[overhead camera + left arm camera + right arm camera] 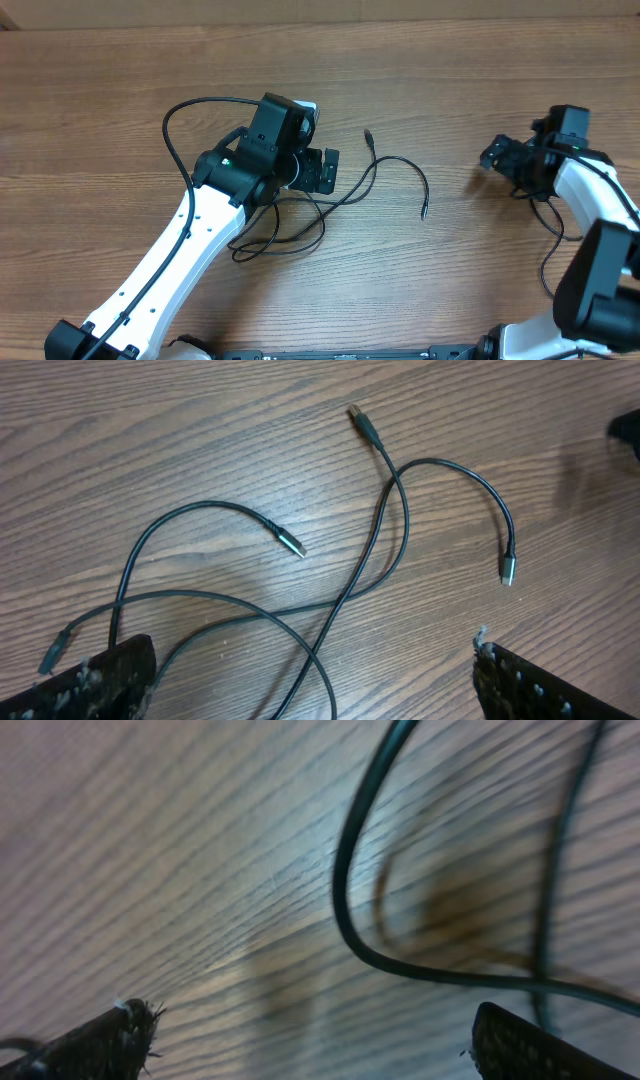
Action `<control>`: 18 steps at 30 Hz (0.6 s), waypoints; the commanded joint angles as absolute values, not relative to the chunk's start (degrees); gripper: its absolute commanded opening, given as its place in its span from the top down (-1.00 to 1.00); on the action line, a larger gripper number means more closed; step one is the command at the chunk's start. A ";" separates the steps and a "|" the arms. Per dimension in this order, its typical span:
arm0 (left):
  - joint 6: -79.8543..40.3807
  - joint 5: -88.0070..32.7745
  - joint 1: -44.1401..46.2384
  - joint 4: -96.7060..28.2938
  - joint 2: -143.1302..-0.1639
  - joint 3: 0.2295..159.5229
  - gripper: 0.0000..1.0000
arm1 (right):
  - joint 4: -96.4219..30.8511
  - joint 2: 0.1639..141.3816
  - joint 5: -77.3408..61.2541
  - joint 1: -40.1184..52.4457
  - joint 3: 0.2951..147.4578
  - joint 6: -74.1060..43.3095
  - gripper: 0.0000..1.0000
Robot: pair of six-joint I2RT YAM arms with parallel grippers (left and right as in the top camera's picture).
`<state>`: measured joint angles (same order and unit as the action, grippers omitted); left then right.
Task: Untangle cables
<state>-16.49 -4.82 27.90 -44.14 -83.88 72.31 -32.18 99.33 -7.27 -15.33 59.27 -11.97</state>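
Note:
Thin black cables [375, 172] lie tangled on the wooden table, crossing and looping over each other. In the left wrist view the cables [385, 530] cross near the middle. Their small plugs lie at the top [365, 422], centre [292, 544], right [507, 570] and far left [52, 655]. My left gripper [315, 690] hovers open over the tangle, and a cable loop lies on the table between its fingers [110, 680]. From overhead, the left gripper [328, 172] sits at the tangle's left side. My right gripper [497, 155] stands apart at the right, open [315, 1050] with nothing between its fingers.
The white left arm [190, 250] reaches in from the bottom left and covers part of the tangle. A thin black cable arches just off the table below the right wrist camera. The right arm [600, 230] stands along the right edge.

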 commanded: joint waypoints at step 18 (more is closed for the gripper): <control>-16.51 -4.23 28.14 -43.94 -84.12 72.86 -0.99 | -26.02 104.36 2.33 -13.26 59.27 -9.06 -1.00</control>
<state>-16.49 -4.82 27.90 -44.14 -83.88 72.31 -26.55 103.11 0.19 -13.13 59.24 -10.92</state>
